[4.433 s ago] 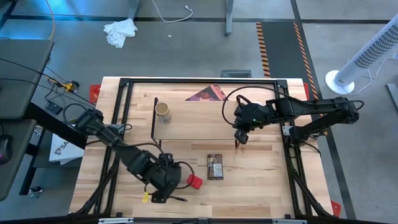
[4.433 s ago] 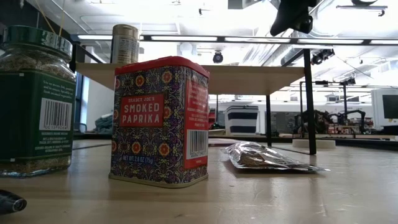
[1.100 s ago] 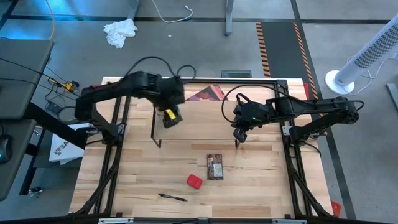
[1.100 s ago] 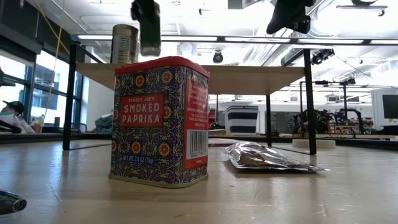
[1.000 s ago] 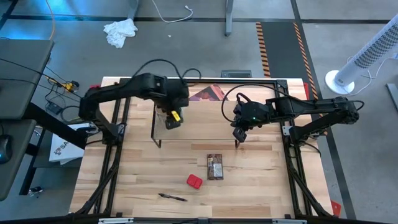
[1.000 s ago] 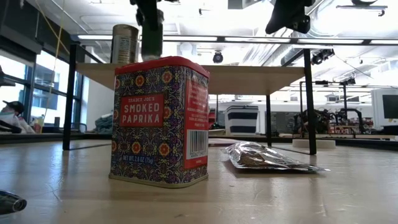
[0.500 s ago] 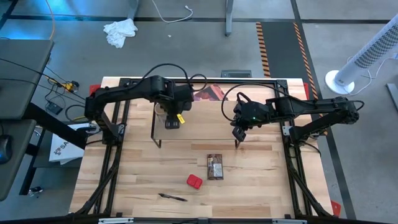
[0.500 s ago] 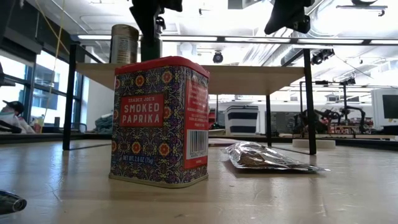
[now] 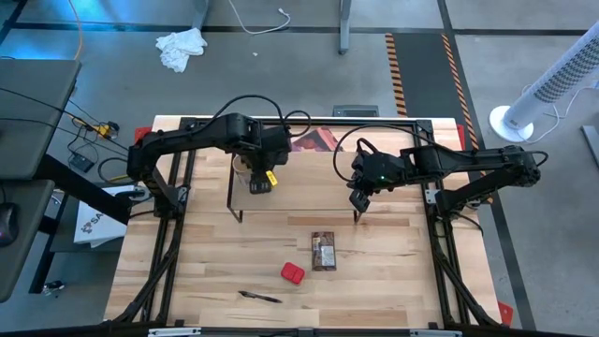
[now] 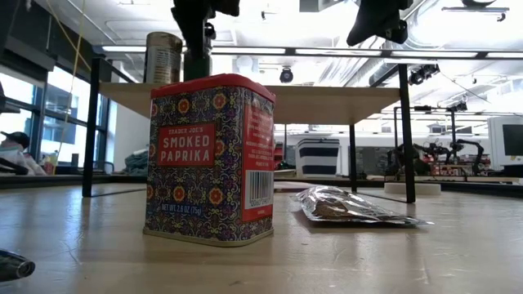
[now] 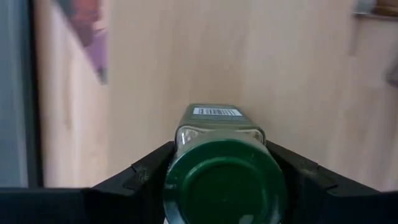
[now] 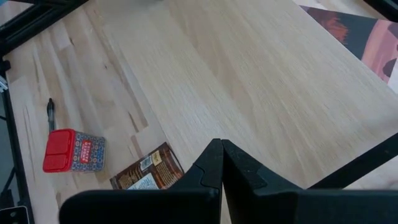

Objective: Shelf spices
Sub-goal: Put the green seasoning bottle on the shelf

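Left gripper (image 11: 219,186) fingers grasping green-lidded jar (image 11: 222,177) over shelf (image 9: 299,183) near bench's far left. Right gripper (image 12: 221,163) fingers clenched, empty, above shelf's right end.

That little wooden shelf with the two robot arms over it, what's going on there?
The robot is putting spices on the shelf. Its left hand grips a green-lidded jar over the shelf top, beside a tan-topped jar already standing there. The right hand is closed and empty above the shelf's other end. A red paprika tin and a brown packet lie on the table, not yet shelved.
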`<state>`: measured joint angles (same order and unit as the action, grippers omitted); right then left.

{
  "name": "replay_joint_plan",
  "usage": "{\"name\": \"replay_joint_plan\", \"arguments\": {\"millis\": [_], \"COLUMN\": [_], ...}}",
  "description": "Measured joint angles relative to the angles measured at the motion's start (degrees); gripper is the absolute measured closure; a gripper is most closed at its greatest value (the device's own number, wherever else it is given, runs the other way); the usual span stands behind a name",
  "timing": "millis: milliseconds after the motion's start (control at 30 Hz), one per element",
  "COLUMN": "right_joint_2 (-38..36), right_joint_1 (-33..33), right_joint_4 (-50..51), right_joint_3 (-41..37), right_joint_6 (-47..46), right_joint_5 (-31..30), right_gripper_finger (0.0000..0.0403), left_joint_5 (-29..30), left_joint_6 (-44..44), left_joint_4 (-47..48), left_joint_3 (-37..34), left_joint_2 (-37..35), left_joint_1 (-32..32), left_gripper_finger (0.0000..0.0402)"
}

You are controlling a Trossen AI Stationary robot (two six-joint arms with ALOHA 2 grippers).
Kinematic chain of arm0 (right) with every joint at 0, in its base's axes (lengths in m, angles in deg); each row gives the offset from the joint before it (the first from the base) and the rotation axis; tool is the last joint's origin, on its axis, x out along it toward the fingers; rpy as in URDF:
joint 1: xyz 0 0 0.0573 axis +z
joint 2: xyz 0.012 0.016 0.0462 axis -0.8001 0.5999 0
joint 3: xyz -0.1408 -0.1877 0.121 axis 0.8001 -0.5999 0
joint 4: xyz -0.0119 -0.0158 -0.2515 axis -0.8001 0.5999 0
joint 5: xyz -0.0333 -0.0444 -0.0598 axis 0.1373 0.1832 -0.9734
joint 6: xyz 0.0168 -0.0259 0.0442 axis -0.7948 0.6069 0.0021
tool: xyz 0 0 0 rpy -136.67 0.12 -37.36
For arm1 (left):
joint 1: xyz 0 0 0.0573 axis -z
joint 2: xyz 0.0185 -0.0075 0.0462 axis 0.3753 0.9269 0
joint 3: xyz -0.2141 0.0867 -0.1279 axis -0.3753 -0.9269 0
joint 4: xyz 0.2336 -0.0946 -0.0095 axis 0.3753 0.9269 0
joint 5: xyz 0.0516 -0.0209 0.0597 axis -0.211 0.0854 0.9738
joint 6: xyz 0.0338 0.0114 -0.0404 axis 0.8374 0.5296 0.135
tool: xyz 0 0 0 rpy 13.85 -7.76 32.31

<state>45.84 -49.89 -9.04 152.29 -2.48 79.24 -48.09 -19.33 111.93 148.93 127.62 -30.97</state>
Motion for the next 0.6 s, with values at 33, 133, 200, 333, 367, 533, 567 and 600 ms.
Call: {"name": "replay_joint_plan", "arguments": {"millis": [33,133,200,333,367,533,567,600], "right_joint_2": [0.0,0.0,0.0,0.0,0.0,0.0,0.0,0.0], "right_joint_1": [0.0,0.0,0.0,0.0,0.0,0.0,0.0,0.0], "right_joint_4": [0.0,0.0,0.0,0.0,0.0,0.0,0.0,0.0], "right_joint_3": [0.0,0.0,0.0,0.0,0.0,0.0,0.0,0.0], "right_joint_6": [0.0,0.0,0.0,0.0,0.0,0.0,0.0,0.0], "right_joint_5": [0.0,0.0,0.0,0.0,0.0,0.0,0.0,0.0], "right_gripper_finger": [0.0403,0.0403,0.0403,0.0403,0.0403,0.0403,0.0403,0.0403], "left_joint_5": [-1.4,-4.0,-3.8,-3.0,-2.8,-2.4,-2.3,-2.3], "left_joint_6": [0.7,2.2,3.1,4.3,4.7,5.6,5.8,6.0], "left_joint_4": [0.0,0.1,0.1,0.1,0.0,0.1,0.1,0.1], "left_joint_3": [0.0,0.0,0.0,0.0,0.0,0.0,0.0,0.0], "left_joint_2": [0.0,0.0,0.0,0.0,0.0,0.0,0.0,0.0], "left_joint_1": [0.0,0.0,0.0,0.0,0.0,0.0,0.0,0.0], "left_gripper_finger": [0.0179,0.0179,0.0179,0.0179,0.0179,0.0173,0.0169,0.0163]}}
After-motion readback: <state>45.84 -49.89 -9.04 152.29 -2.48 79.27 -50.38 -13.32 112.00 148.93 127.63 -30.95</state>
